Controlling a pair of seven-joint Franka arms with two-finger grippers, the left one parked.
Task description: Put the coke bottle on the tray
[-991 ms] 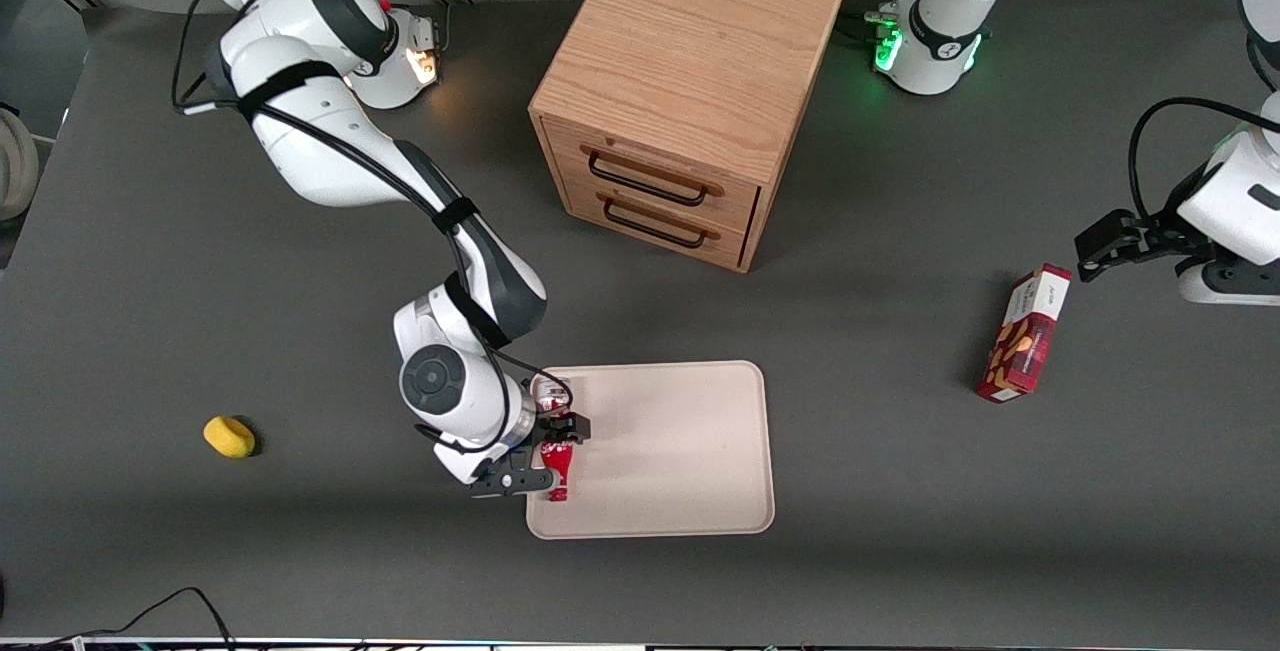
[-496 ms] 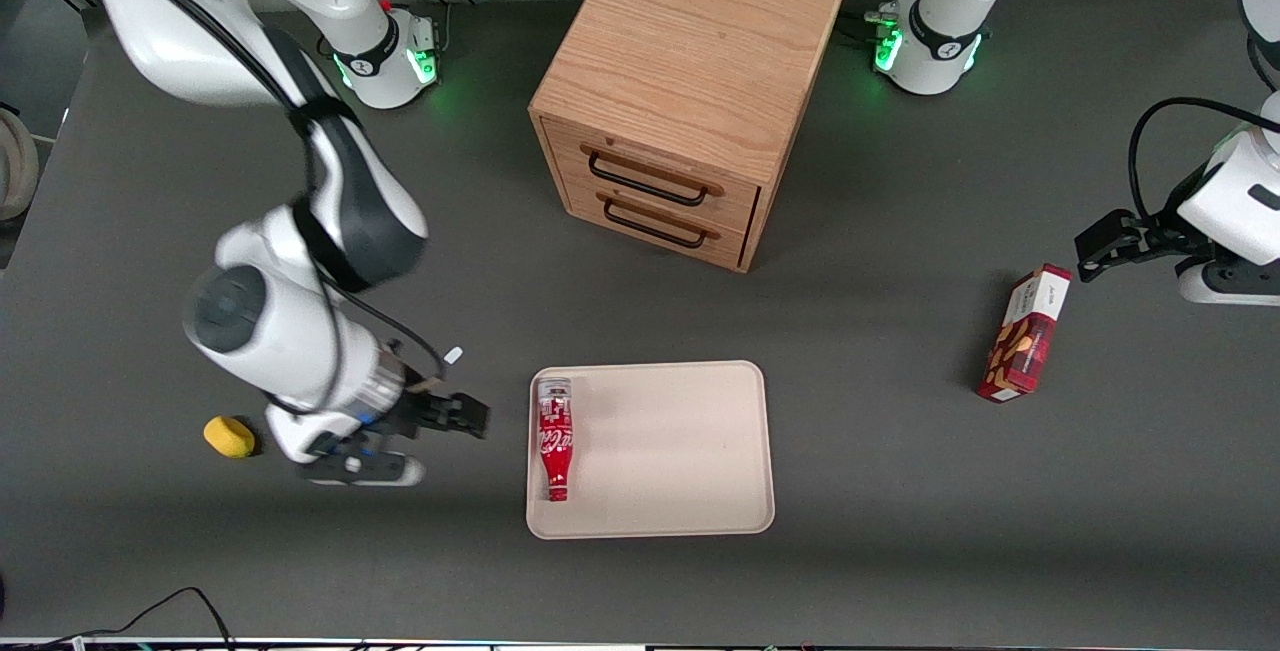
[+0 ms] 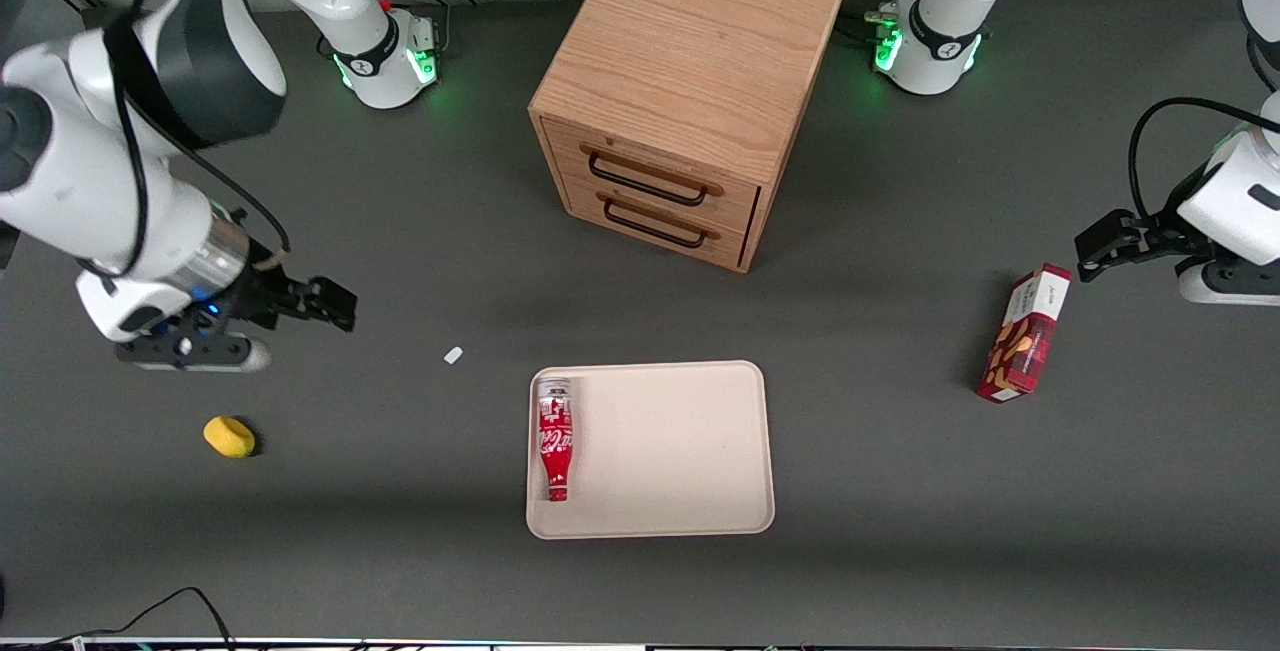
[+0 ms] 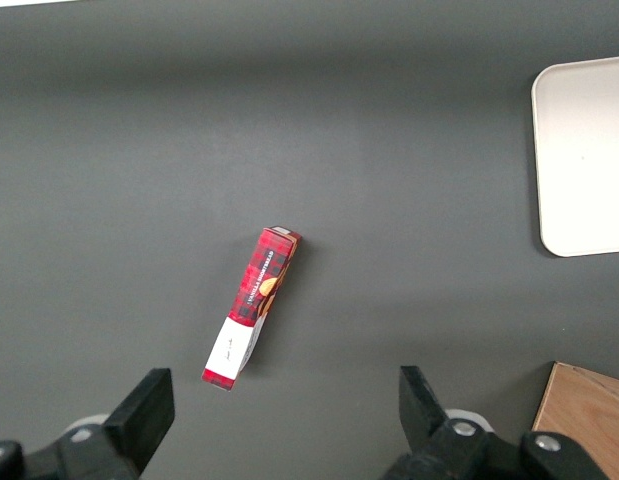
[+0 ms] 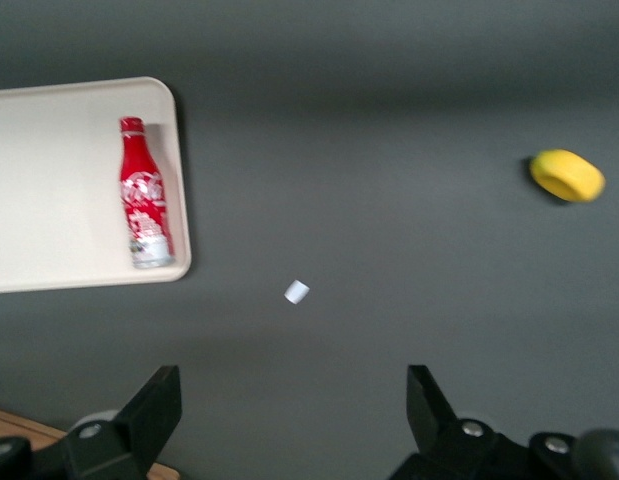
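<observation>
The coke bottle [image 3: 554, 441] lies flat on its side in the tray [image 3: 680, 451]. It rests along the tray's edge nearest the working arm's end of the table. Its red cap points toward the front camera, and its silver bottom points toward the wooden cabinet [image 3: 680, 91]. Nothing is holding the bottle.

The tray sits on the dark table [image 3: 400, 551], nearer to the front camera than the cabinet. The cabinet has two drawers with dark handles.

A tiny white bit [image 3: 453, 355] lies on the table near the tray's corner. A small yellow thing [image 3: 229, 436] lies well apart from the tray, toward the working arm's end.

The gripper [image 3: 330, 303] hangs above the table, well away from the tray. Its two fingers are spread wide apart and hold nothing.

A red-and-white snack box [image 3: 1024, 334] lies toward the parked arm's end of the table.
</observation>
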